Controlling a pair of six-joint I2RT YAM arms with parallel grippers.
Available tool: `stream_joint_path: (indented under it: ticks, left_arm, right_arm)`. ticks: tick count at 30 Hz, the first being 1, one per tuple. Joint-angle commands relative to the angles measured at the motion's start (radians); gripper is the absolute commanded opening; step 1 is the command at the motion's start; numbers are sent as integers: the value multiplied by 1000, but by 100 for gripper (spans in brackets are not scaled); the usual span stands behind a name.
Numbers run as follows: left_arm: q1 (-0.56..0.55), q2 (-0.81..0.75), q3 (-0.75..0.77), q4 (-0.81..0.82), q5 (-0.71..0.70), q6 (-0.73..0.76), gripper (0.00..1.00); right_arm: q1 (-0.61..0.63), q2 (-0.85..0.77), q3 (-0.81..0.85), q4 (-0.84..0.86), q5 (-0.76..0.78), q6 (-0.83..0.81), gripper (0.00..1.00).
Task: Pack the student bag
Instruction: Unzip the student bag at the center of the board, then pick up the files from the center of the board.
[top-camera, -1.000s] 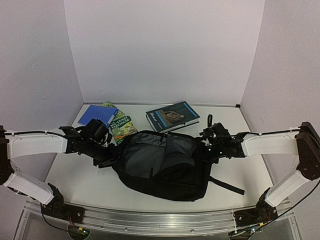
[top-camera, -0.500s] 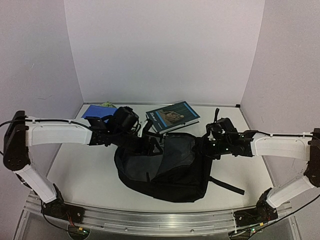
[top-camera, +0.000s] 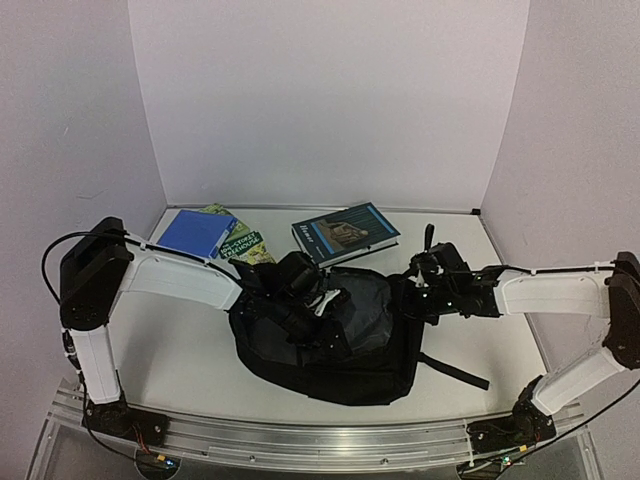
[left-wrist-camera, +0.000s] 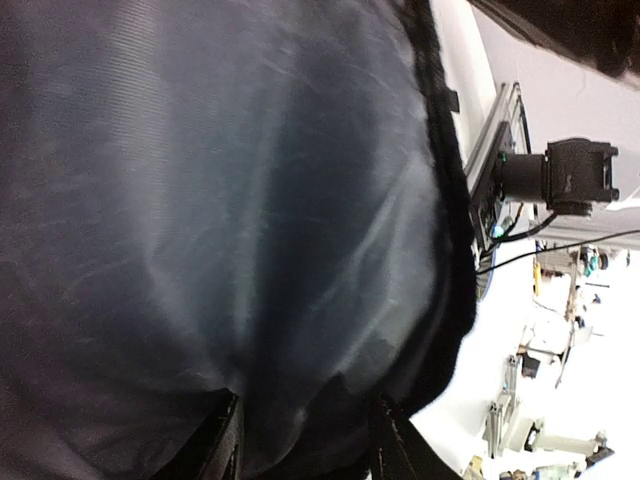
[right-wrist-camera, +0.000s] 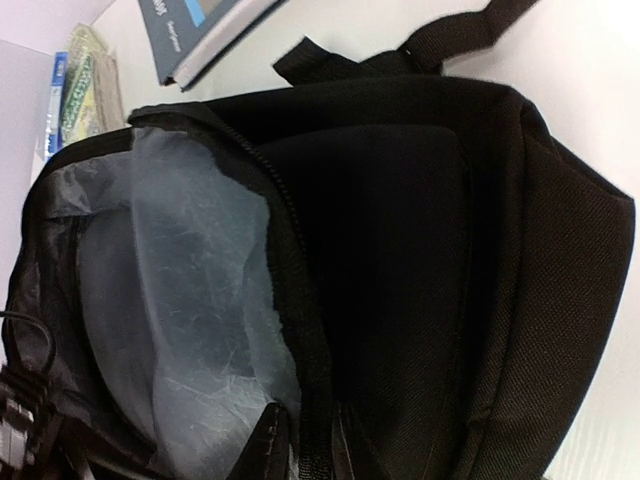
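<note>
Left hand (top-camera: 312, 305) has moved into student bag (top-camera: 350, 355); book (top-camera: 345, 232) title unreadable.

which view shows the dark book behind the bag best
The top external view: the dark book lies whole there, cover up, just behind the bag. The right wrist view catches only one corner of it at the top edge. The left wrist view shows none of it, mostly bag lining.
</note>
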Motion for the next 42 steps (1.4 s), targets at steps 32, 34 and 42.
stream_joint_path:
  ticks: [32, 34, 42]
  left_arm:
    - [195, -399, 32, -267, -408, -35, 88]
    - [276, -446, -28, -184, -410, -74, 89]
    - [606, -459, -289, 278, -347, -273, 90]
  right_arm:
    - [-5, -210, 76, 4, 11, -32, 91]
    - [-5, -209, 77, 5, 18, -27, 91]
    - [-5, -205, 92, 7, 44, -27, 92]
